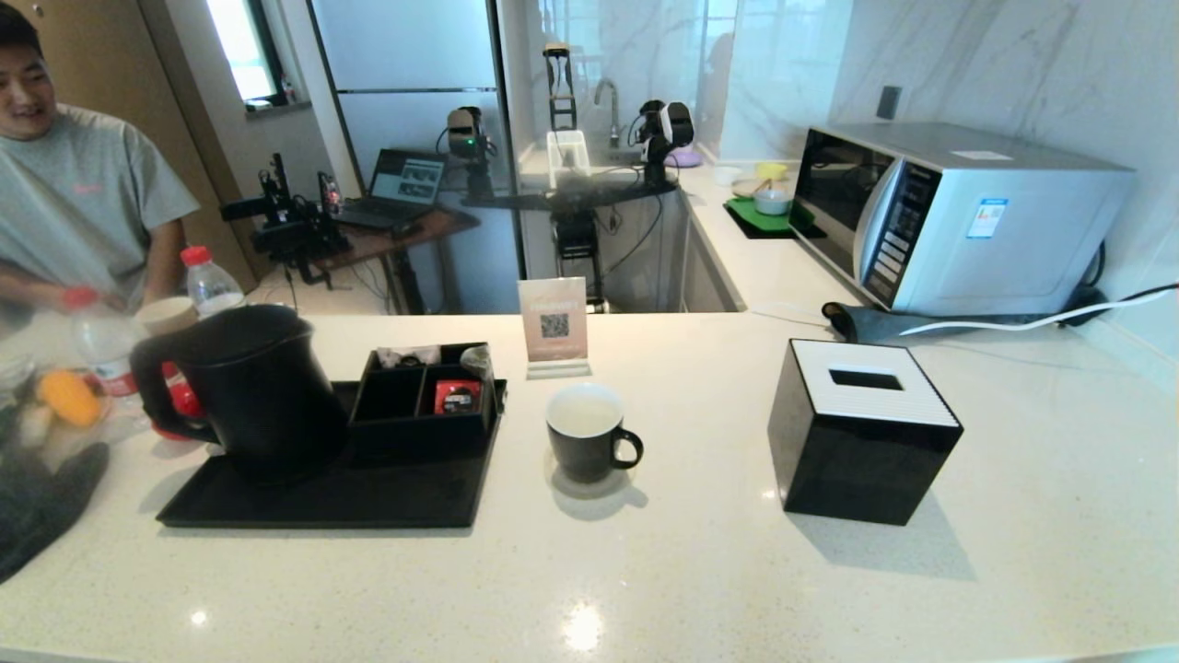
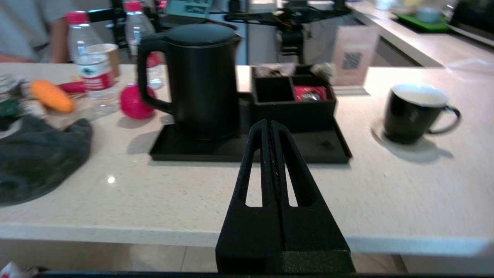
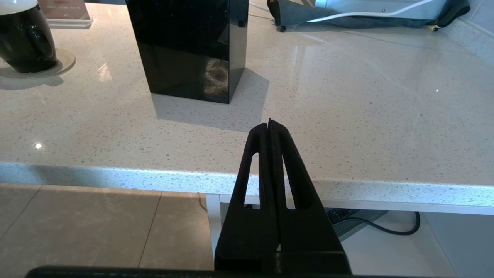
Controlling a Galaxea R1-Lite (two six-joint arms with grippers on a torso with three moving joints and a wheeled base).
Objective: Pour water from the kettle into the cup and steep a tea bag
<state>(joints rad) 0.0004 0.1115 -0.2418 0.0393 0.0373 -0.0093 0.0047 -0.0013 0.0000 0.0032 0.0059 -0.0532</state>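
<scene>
Both arms sit back off the near edge of the counter (image 1: 645, 589), neither shows in the head view. Left gripper (image 2: 269, 122) is clenched w/ nothing in it, tips pressed together, hanging in front of the counter edge & aimed at the black tray (image 1: 322, 497). Right gripper (image 3: 269, 122) same deal, closed on nothing, just over the counter edge near the black tissue box (image 1: 861, 433).

Mid counter: the cup (image 1: 587, 433) stands upright on a coaster, handle to the right, between tray and tissue box, apart from both. Can't really tell if there's water in it. The kettle (image 1: 249, 387) stands upright on the tray's left part, lid on, handle to the left, touching or just beside the organizer box (image 1: 428, 401). Behind the cup there's a QR sign (image 1: 554, 324). Further back on the right, a microwave (image 1: 949, 216)
</scene>
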